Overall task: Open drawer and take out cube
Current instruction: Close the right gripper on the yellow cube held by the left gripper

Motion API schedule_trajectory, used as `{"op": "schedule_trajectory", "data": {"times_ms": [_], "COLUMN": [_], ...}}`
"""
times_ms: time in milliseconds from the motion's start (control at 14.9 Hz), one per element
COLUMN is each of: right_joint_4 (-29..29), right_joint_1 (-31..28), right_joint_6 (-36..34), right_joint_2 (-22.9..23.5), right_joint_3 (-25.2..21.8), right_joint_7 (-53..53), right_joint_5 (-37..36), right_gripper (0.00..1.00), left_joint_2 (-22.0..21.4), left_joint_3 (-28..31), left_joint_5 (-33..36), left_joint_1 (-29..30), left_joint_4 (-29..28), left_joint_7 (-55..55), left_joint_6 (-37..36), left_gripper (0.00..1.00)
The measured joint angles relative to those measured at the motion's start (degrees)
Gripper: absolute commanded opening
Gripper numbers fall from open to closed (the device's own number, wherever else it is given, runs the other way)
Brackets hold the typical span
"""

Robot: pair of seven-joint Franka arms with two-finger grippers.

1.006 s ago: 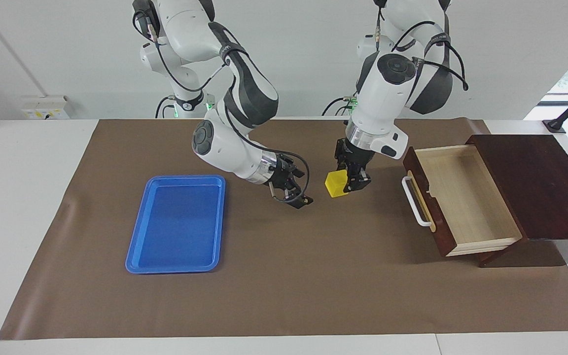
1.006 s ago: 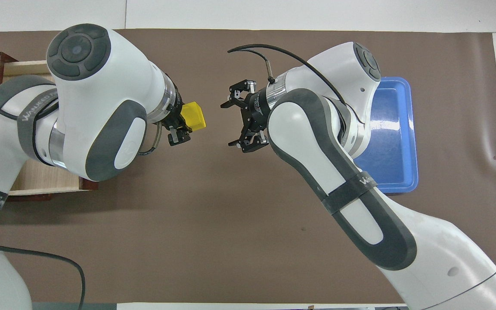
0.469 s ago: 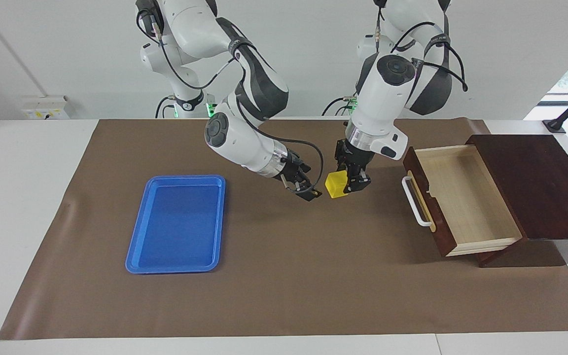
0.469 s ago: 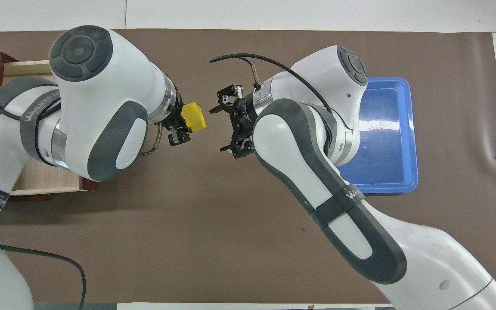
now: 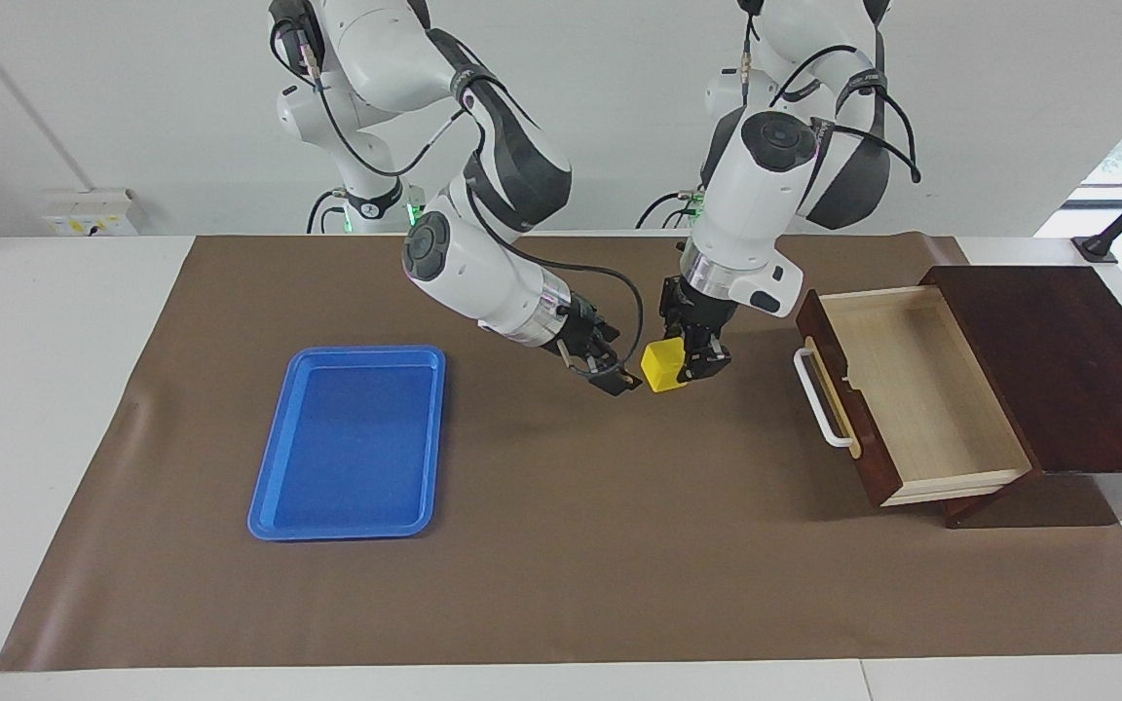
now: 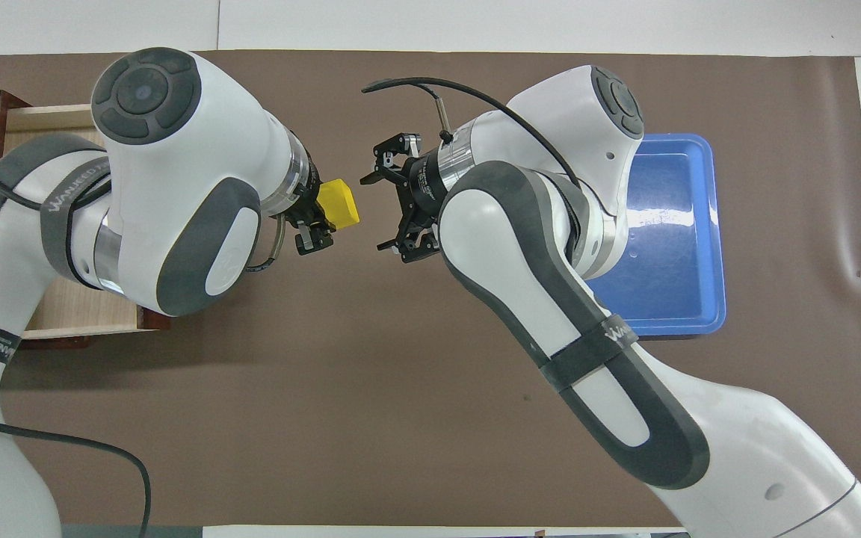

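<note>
1. The cube (image 5: pixel 661 366) looks rigid and light, with flat smooth faces that could be a little slippery. Judging from its shape, the safest hold is on two parallel faces, square on, away from the edges and corners.
2. It is a small solid block of bright yellow, no bigger than the gripper holding it and far smaller than the blue tray (image 5: pixel 274 484) at the lower left of the facing view.
3. The cube is held in the air over the brown mat (image 5: pixel 561 574), just above centre in the facing view, between the tray and the drawer (image 5: pixel 912 389).
4. The left gripper (image 5: pixel 696 363) points downward and is clamped on the cube, which sticks out sideways from its fingers toward the other arm.
5. The right gripper (image 5: pixel 622 376) reaches in from the upper left of the facing view. In the overhead view its fingertips are spread apart, just beside the cube's free face and not yet around it. This reads as a handover about to happen.
6. The drawer sits at the right of the facing view, pulled partly out of its dark reddish-brown cabinet (image 5: pixel 1058 360). Its pale wood interior is empty and its white bar handle (image 5: pixel 819 404) faces the grippers.
</note>
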Motion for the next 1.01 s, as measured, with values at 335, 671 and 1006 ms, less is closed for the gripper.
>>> {"op": "schedule_trajectory", "data": {"times_ms": [335,671,1006], "right_joint_4": [5.58,6.68,6.96], "right_joint_1": [0.02,0.31,2.21], "right_joint_6": [-0.33,-0.54,-0.54], "right_joint_2": [4.04,4.94,4.94], "right_joint_3": [0.01,0.11,0.12], "right_joint_7": [2.42,4.09,6.71], "right_joint_5": [-1.61,-1.62,-1.79], "right_gripper": [0.92,0.92,0.92], "left_joint_2": [0.0,0.0,0.0], "left_joint_3": [0.03,0.05,0.05], "left_joint_5": [0.0,0.0,0.0], "left_joint_1": [-0.33,-0.33,-0.33], "left_joint_4": [0.0,0.0,0.0], "left_joint_7": [-0.17,-0.21,-0.36], "left_joint_6": [0.1,0.13,0.18], "left_gripper": [0.0,0.0,0.0]}}
